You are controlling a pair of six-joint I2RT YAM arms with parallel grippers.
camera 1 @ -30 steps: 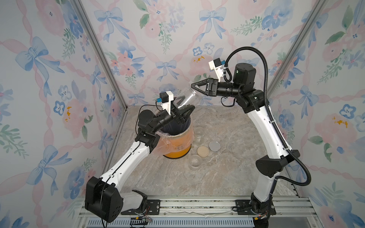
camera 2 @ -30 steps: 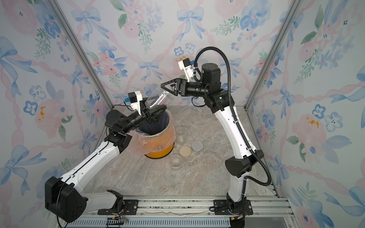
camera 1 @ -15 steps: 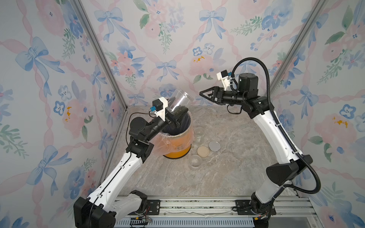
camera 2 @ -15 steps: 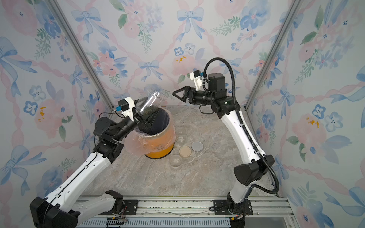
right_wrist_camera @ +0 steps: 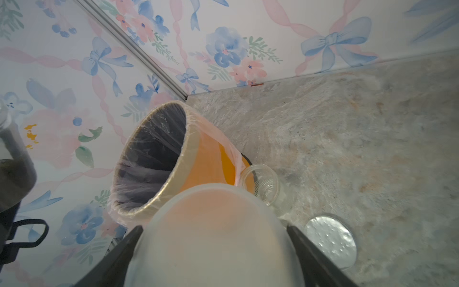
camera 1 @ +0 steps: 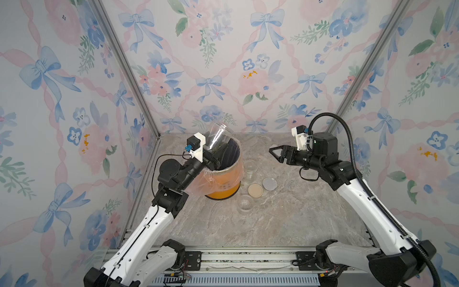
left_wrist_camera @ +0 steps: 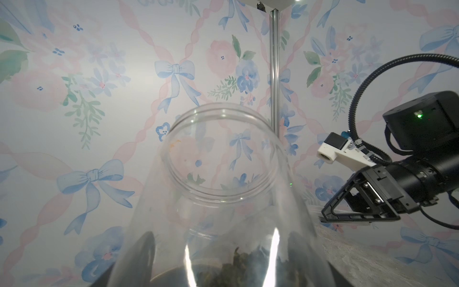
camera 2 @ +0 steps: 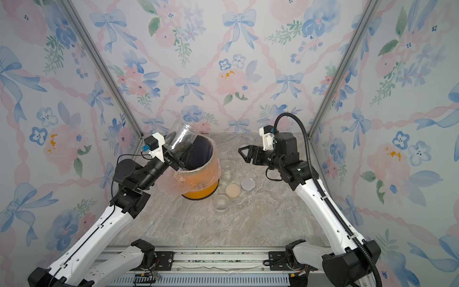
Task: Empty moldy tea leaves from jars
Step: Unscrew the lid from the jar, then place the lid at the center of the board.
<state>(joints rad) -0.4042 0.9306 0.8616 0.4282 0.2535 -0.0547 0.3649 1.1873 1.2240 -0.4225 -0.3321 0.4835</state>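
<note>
1. Over the eleven o'clock rim of the bin, the left gripper clamps the third jar, tea leaves unpoured inside.
2. The right gripper pinches its translucent lid.
3. An empty jar stands at three o'clock, another jar at five.

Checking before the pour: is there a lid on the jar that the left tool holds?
No: in the left wrist view the jar shows a bare open mouth with no lid on it.

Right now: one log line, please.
left end effector: holds open jar, tea leaves inside | right end effector: holds translucent lid
</note>
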